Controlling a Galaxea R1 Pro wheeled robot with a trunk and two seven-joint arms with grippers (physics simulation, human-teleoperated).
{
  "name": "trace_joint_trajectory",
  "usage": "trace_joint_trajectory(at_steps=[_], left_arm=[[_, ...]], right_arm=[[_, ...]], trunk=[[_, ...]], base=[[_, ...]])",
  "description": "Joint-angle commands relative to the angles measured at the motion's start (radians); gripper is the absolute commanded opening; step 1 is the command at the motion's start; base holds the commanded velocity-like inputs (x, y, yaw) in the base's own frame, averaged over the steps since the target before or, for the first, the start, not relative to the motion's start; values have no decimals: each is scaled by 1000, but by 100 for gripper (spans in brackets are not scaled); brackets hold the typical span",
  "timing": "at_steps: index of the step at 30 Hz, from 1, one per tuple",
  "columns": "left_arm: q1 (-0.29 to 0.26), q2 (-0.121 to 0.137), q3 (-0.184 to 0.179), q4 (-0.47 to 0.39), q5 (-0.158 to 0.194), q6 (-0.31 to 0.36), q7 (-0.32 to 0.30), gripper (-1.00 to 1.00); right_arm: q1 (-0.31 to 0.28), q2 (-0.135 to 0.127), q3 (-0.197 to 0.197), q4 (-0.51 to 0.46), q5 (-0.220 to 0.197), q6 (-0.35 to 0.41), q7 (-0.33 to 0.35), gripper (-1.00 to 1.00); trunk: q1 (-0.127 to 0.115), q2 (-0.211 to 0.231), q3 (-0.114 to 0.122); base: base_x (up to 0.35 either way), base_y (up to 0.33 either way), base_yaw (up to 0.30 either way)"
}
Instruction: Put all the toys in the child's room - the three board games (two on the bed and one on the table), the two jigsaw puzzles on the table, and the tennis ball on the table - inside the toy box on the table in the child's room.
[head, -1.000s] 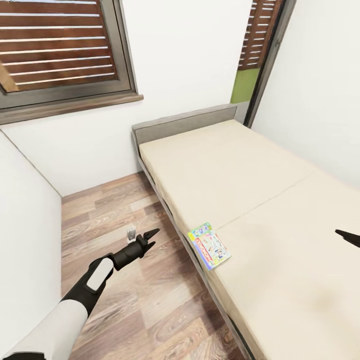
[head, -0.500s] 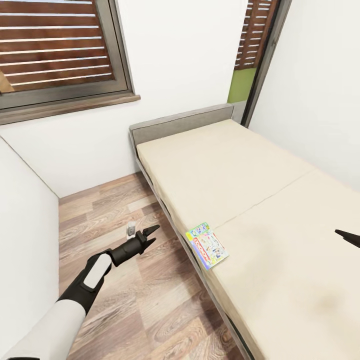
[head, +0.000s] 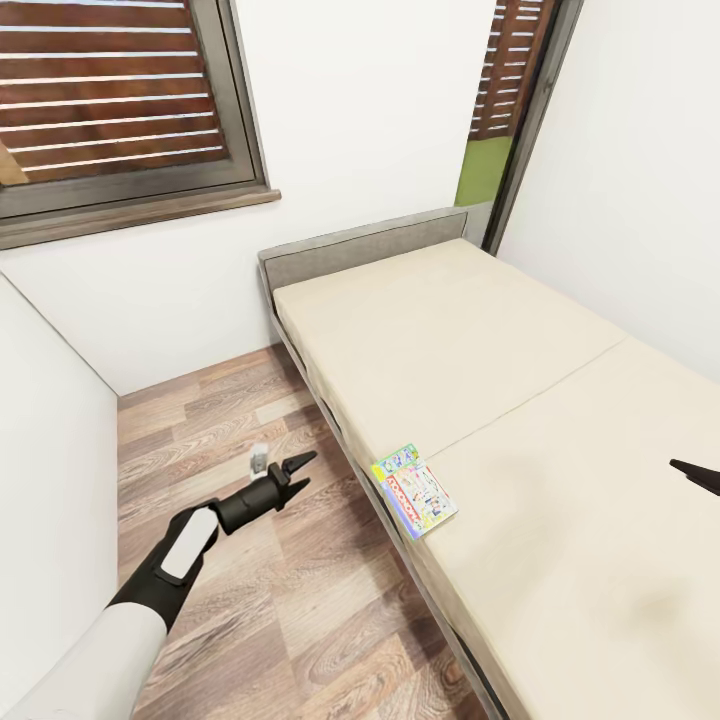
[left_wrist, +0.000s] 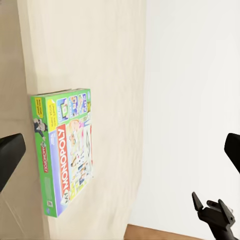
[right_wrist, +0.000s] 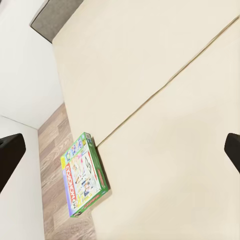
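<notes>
Cream mattress of the bed fills the right half of the head view, and the Monopoly board game lies flat at its near edge, low and centre of frame, one corner overhanging slightly. The step in hand looks like the approach to this box. The left gripper, jaws apart and empty, hangs over the wood floor left of the bed. The right gripper pokes in at the right edge, jaws apart in its wrist view. Next comes closing in to grasp the overhanging edge; nothing blocks it.
</notes>
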Motion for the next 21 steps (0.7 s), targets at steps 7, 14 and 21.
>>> trace_joint_trajectory(at_steps=[7,14,21], left_arm=[[9,9,3,-6,7,27,-4,100],[12,11,1,-8,6,32,-3,100],[14,5,-3,-6,-4,23,5,100]], right_arm=[[-1,0,-1,0,5,10,7,100],[-1,0,-1,-3,5,10,9,100],[10,0,-2,-28,6,10,11,100]], trunk=[[0,0,-1],[0,0,-1],[0,0,-1]], base=[[0,0,-1],[0,0,0],[0,0,0]])
